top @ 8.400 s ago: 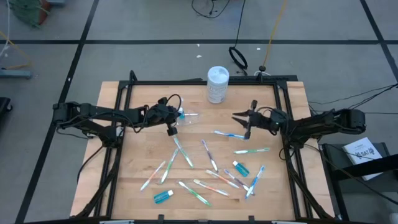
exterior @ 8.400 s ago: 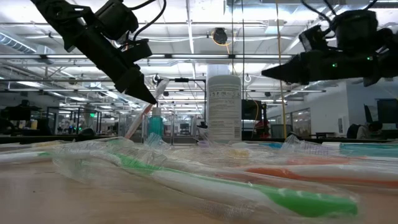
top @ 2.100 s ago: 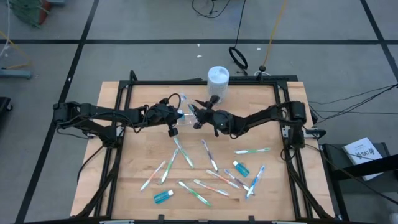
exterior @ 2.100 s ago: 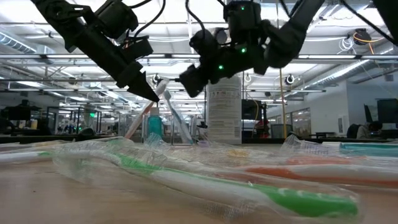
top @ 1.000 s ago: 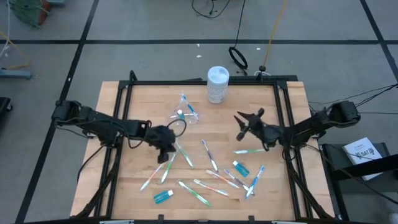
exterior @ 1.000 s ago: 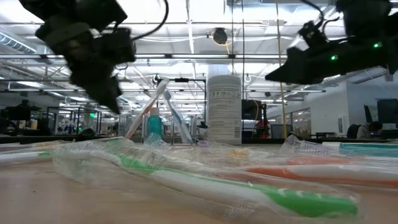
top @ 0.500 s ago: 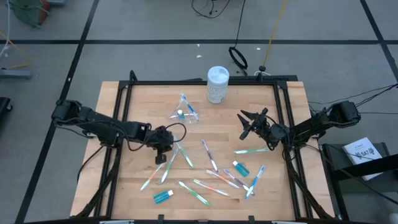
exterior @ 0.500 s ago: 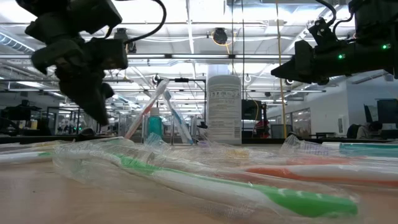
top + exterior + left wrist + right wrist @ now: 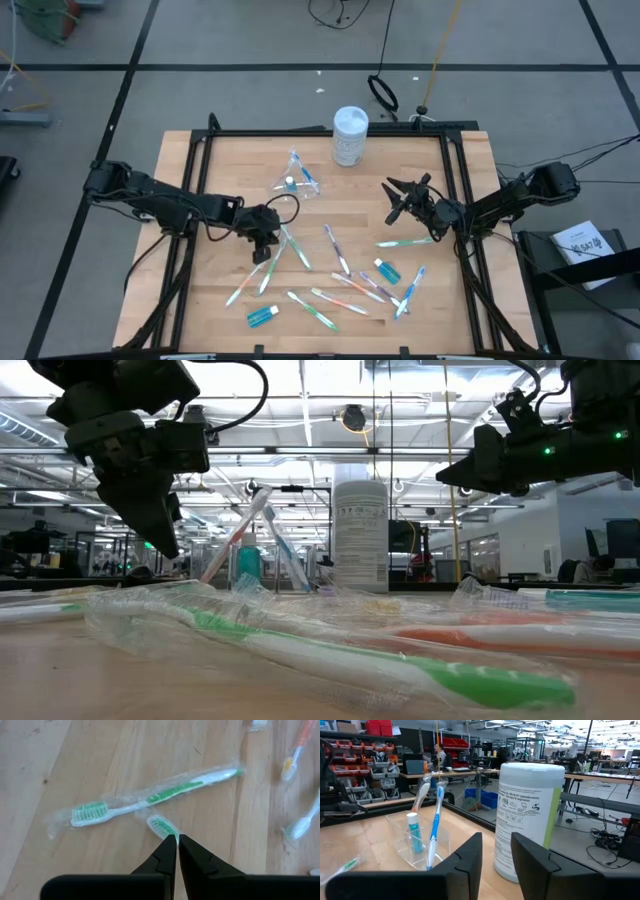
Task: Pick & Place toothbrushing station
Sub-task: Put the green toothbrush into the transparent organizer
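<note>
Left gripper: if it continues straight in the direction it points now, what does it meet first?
Probably the green toothbrush head lying just past the tips of the shut left gripper; a wrapped green toothbrush lies just beyond. Its height above them is unclear.

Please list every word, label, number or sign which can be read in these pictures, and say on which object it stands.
No text here can be read with certainty.
Tall white cylindrical canister: printed label with lines of small text and icons, too blurred to read.
White paper sheet on the floor right of the table: dark print, too small to read.
Small teal toothpaste tubes: no legible print.
</note>
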`<move>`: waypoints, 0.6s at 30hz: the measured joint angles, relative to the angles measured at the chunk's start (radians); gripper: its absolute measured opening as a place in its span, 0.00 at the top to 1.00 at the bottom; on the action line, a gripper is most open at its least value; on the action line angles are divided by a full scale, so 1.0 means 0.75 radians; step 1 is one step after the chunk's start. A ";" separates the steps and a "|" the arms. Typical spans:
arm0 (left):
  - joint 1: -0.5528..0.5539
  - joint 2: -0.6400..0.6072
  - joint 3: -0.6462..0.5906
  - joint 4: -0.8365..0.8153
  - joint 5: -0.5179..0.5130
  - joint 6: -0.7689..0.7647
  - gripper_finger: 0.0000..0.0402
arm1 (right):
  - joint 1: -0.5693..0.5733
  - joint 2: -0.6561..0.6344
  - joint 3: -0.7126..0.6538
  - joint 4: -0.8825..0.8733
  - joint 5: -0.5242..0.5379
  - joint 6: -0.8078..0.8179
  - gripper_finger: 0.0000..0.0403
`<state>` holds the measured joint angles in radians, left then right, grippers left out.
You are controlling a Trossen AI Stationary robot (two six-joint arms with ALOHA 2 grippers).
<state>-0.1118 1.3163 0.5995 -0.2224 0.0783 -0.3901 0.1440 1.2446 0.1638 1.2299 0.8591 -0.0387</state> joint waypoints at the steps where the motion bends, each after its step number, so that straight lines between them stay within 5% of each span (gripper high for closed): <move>1: 0.002 0.000 0.000 0.000 -0.001 0.000 0.92 | 0.000 0.000 0.000 0.000 0.000 0.000 0.78; 8: 0.001 0.009 0.000 0.041 0.025 0.088 0.75 | 0.000 0.001 0.000 -0.010 0.000 0.000 0.81; 13: -0.012 0.069 0.001 0.090 0.045 -0.209 0.66 | 0.000 0.001 0.000 -0.010 0.000 -0.002 0.83; 18: -0.043 0.226 -0.002 0.102 0.040 -0.300 0.65 | 0.000 0.001 0.001 -0.019 -0.001 0.000 0.84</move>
<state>-0.1441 1.4855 0.5983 -0.1462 0.1086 -0.6151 0.1440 1.2449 0.1642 1.2157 0.8585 -0.0387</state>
